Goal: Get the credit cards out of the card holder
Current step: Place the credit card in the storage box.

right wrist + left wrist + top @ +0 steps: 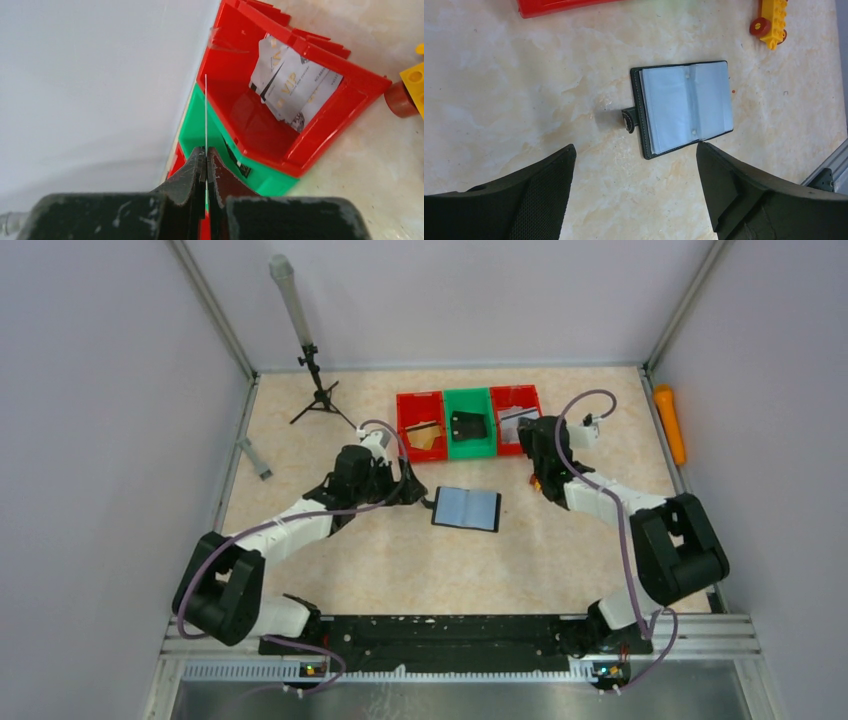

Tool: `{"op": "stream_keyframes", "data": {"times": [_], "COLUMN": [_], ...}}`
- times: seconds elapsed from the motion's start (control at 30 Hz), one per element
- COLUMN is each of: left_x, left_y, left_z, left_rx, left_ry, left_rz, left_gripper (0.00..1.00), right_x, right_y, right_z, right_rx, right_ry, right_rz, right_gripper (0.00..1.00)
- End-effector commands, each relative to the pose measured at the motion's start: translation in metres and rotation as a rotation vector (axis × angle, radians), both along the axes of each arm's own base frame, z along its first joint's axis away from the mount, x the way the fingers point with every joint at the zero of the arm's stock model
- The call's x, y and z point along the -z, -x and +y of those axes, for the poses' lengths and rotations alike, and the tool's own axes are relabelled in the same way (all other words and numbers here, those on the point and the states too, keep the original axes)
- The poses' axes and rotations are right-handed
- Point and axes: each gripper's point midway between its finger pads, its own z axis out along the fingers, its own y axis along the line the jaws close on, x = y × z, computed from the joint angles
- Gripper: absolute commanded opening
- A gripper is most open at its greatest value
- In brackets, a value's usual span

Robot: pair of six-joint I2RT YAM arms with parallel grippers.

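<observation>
Pale marbled table [520, 570] is filling the cell, with grey walls [100, 390] standing round it. The card holder [684, 107] is lying open and flat near the middle of the table. Its pale blue sleeves are facing up, and its tab [628, 120] is sticking out from the edge nearest the left arm.

The left gripper [636, 147] is hovering just beside that tab end. Its jaws are standing wide apart, and its fingers [549, 190] are sitting clear of the holder.

The right gripper [205, 152] is hanging by the right red bin [345, 95] at the far side of the table. Its jaws are pressing together on a thin card [205, 110], which is showing edge-on and rising above the fingertips. White cards [295, 82] printed "VIP" are lying inside that bin.

The green bin [470, 452] is sitting next to it and holding a black case [468, 425]. The left red bin [421, 396] beyond is holding a gold card [428, 436].

A yellow toy [770, 22] with red wheels is lying on the table near the right red bin. A tripod [318, 390] is standing toward the far left corner. An orange tube [670, 425] is lying along the right wall.
</observation>
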Motion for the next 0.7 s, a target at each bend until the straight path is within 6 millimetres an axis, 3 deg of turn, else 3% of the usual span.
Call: {"op": "stream_keyframes", "data": {"times": [0.0,0.27,0.57,0.67], "left_x": [-0.011,0.003,0.011,0.013], "left_y": [-0.015,-0.015,-0.017,-0.016], "left_z": [-0.004,-0.013,-0.02,-0.022], "left_rx": [0.009,0.049,0.081,0.09], "left_ry": [-0.019,-0.038,-0.043,-0.043], "left_rz": [-0.048,-0.018,0.014,0.021], "left_gripper": [0.93,0.98,0.93,0.93], "right_x": [-0.021,0.015,0.032,0.036], "right_y": [-0.036,-0.07,-0.1,-0.104], "right_z": [-0.013,-0.013,-0.005,-0.01], "right_rx": [0.119,0.153,0.169,0.208], "right_ry": [-0.121,-0.174,-0.209,-0.222], "right_rz": [-0.123,-0.111,-0.111,-0.117], "right_gripper": [0.0,0.0,0.0,0.0]}}
